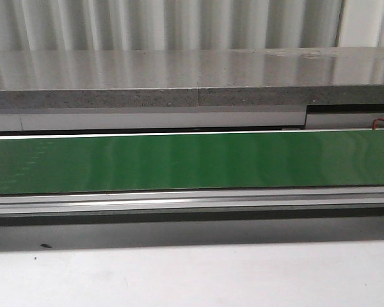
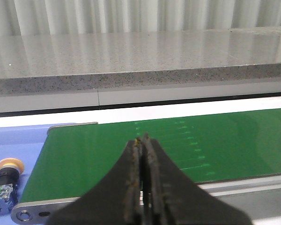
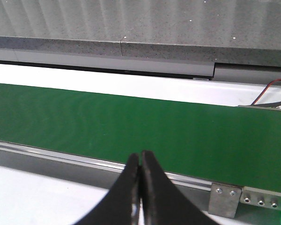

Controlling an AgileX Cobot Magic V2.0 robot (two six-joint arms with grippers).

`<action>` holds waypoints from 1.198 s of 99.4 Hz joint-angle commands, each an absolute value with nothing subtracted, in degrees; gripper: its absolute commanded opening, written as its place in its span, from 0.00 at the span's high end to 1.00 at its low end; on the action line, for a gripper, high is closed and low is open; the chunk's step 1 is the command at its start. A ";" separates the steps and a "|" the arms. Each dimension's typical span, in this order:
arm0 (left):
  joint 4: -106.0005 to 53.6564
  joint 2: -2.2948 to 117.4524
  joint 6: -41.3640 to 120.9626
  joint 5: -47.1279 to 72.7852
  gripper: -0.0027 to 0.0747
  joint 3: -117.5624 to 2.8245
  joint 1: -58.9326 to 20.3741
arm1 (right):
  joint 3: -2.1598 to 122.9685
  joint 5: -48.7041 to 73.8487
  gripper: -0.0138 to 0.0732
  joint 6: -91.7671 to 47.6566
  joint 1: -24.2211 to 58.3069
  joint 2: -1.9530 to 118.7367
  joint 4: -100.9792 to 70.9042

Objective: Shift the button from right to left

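While parked off the green belt [image 2: 131, 154], yellow-capped button [image 2: 5, 180] beside left claw [image 2: 143, 139], clenched empty; right claw [image 3: 140, 154] clenched too.

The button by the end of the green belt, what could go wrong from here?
1. The button shows only in the left wrist view, off the green belt on a blue surface; the front view misses it, so locating it may fail.
2. Both the left tool and right tool are shut, so either must open before grasping.
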State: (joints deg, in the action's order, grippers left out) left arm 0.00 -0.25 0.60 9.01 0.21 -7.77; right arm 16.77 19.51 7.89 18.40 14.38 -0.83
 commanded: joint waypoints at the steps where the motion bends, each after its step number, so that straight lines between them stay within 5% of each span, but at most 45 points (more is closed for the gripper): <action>1: -0.36 -2.01 0.00 4.38 0.99 2.38 -8.25 | 18.03 15.32 0.92 7.41 18.44 14.69 0.00; 51: -0.36 -2.01 0.00 4.38 0.99 2.38 -8.25 | -0.50 -4.63 0.92 7.41 3.14 8.82 3.42; 75: -0.36 -2.01 0.00 4.38 0.99 2.38 -8.25 | -0.36 2.38 0.92 7.41 0.39 -1.92 5.90; 119: -0.36 -2.01 0.00 4.60 0.99 2.38 -8.25 | -0.36 5.81 0.92 7.41 0.13 -1.73 6.80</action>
